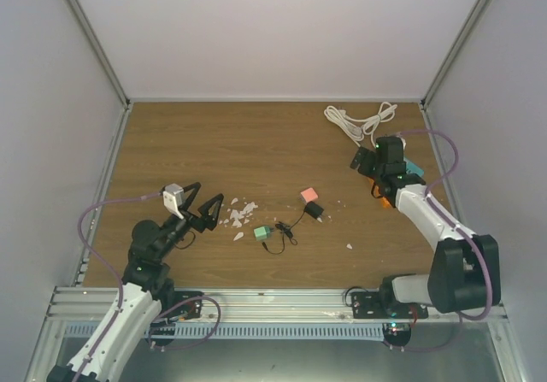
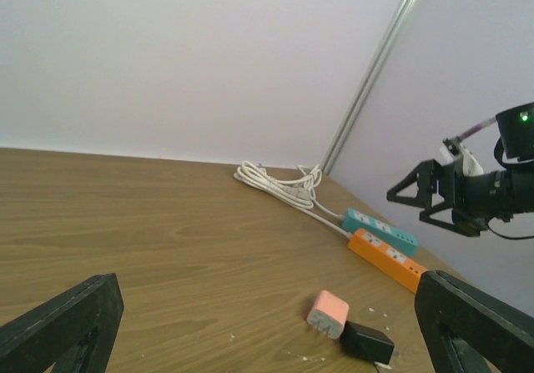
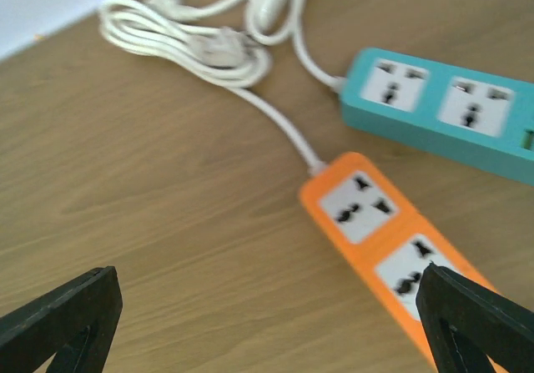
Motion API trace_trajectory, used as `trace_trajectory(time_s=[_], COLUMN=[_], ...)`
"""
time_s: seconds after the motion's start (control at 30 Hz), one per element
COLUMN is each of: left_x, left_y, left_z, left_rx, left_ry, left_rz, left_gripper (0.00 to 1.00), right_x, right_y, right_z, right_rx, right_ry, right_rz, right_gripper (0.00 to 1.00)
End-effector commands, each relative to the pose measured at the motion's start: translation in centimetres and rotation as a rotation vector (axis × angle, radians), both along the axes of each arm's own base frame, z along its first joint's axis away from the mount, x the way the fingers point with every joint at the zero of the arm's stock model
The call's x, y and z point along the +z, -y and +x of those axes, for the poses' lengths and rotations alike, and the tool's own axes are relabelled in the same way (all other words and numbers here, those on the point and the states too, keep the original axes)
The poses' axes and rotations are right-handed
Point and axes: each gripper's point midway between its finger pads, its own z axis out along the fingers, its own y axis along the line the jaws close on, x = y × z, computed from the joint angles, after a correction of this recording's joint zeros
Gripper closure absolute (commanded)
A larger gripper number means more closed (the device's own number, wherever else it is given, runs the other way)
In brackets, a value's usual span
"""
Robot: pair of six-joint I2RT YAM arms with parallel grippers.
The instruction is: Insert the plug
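While the plug [image 1: 314, 210] lay loose near the middle of the table [image 1: 214, 143], just beside a pink block [image 1: 309, 195], nothing was gripped by either arm. The right gripper [image 1: 361, 158] was held wide open above the orange power strip [image 3: 380, 223] and the teal power strip [image 3: 442, 110]. The plug lay to its near left, and this gripper was judged the nearer. The left gripper [image 1: 209, 192], likewise spread wide, was pointed level toward the back wall, farther off from the plug. The plug's long axis could not be made out.
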Motion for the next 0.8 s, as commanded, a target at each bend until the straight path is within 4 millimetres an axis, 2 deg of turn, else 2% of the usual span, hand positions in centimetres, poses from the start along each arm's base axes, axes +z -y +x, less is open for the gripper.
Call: trace_trajectory(time_s=[0.0, 0.1, 0.2, 0.33, 0.6, 0.77], left_x=[0.1, 0.2, 0.2, 0.2, 0.2, 0.3], left_y=[-0.9, -0.9, -0.9, -0.9, -0.8, -0.8], left_z=[0.2, 0.2, 0.1, 0.2, 0.1, -0.2], left_rx=[0.058, 0.062, 0.059, 0.062, 0.054, 0.048], left_ry=[0.030, 0.035, 0.035, 0.037, 0.040, 0.048], left_rz=[0.000, -0.001, 0.001, 0.000, -0.001, -0.005], left_gripper=[0.01, 0.01, 0.01, 0.01, 0.01, 0.01], right_x=[-1.7, -1.9, -2.9, -5.0, -8.3, -9.7], right_y=[3.5, 5.4, 7.1, 6.9, 4.8, 6.1], right_z=[-0.9, -1.2, -1.3, -0.5, 1.0, 1.2], right_rx=[-0.139, -0.211, -0.253, -0.176, 0.002, -0.006], right_ry=[-0.075, -0.109, -0.158, -0.220, -0.253, -0.284], right_rz=[-0.089, -0.181, -0.252, -0.260, -0.224, -0.204], right_gripper=[0.01, 0.00, 0.00, 0.01, 0.00, 0.00])
